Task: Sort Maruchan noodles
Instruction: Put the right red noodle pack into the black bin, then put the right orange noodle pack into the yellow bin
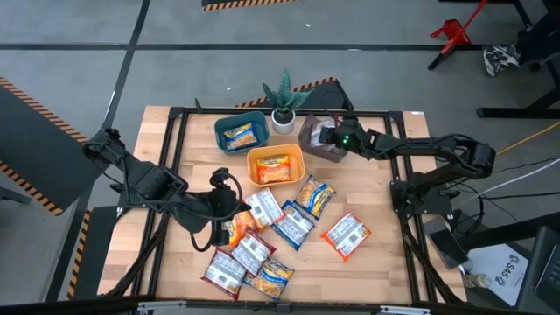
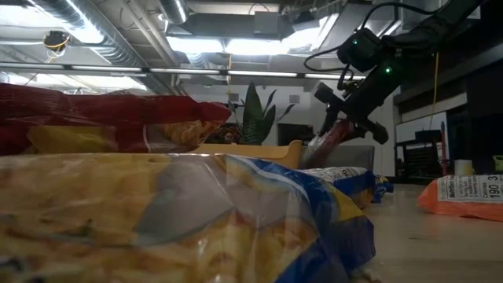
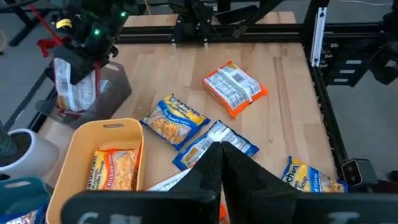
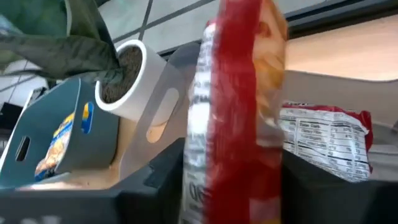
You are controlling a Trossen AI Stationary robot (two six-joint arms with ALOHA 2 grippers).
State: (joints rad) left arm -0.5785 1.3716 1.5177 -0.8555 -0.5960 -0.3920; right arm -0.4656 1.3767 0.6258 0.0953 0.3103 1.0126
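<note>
Right pincer [image 1: 329, 134] hangs over the grey bin [image 1: 317, 149] at the counter's [image 1: 385, 210] far side, a red-and-white packet [image 4: 233, 118] between its fingers; whether they grip it, we cannot tell. Left pincer [image 1: 229, 203] sits closed above the loose noodle packets [image 1: 280, 219] near centre.

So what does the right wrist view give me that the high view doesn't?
Only the right wrist view: a red-and-white packet hanging on edge between the right end effector's fingers, with another packet already lying in the grey bin below. Only the high view: the left end effector high above the loose packets. Both: the teal bin and the potted plant.
</note>
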